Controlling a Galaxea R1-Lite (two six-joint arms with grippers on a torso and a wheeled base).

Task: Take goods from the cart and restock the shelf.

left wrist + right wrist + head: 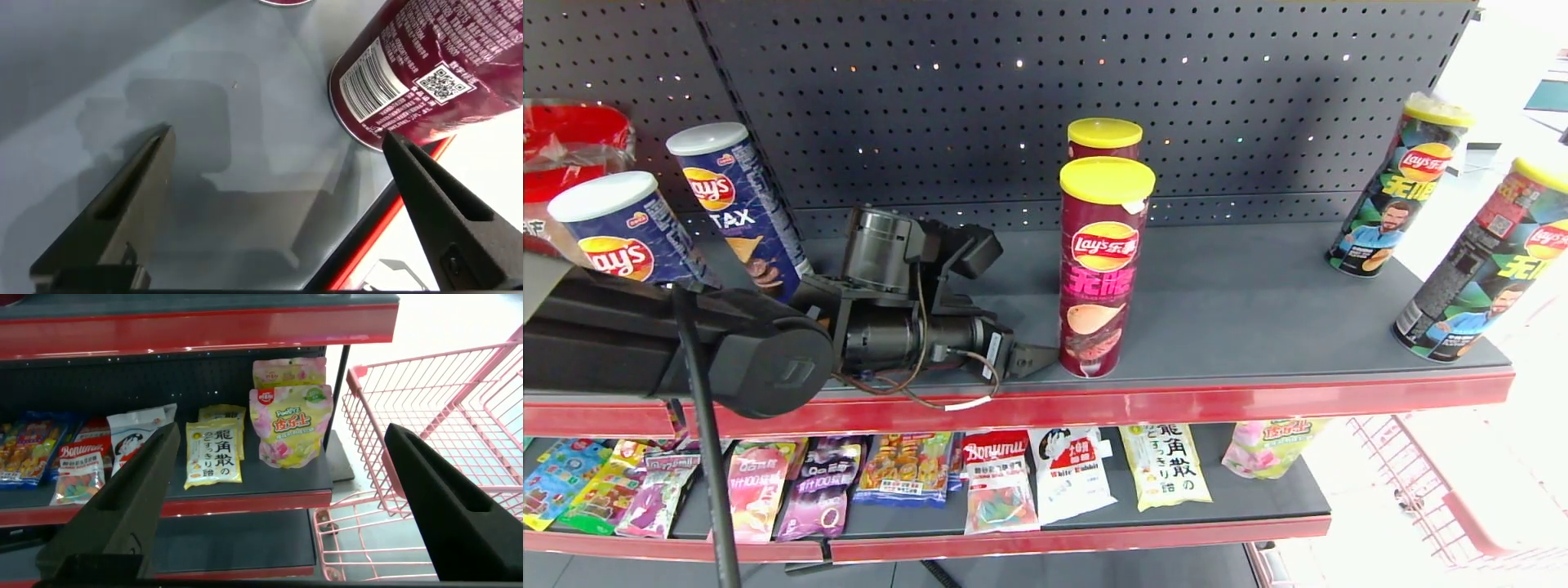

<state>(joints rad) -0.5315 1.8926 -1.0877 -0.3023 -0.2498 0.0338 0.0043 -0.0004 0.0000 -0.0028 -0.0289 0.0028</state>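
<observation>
A maroon chip can (1103, 269) with a yellow lid stands upright near the front edge of the grey upper shelf (1258, 302). A second maroon can (1104, 139) stands right behind it. My left gripper (1036, 358) lies low on the shelf just left of the front can's base. In the left wrist view the left gripper (278, 135) is open with nothing between its fingers, and the can's base (425, 73) sits just beyond one fingertip. My right gripper (282, 431) is open and empty, held in front of the lower shelf beside the pink cart (458, 400).
Two blue chip cans (739, 204) stand at the shelf's left, behind the left arm. Two green-and-black cans (1401, 188) stand at its right end. Snack bags (1070, 474) line the lower shelf. The cart's wire rim (1421, 490) shows at lower right.
</observation>
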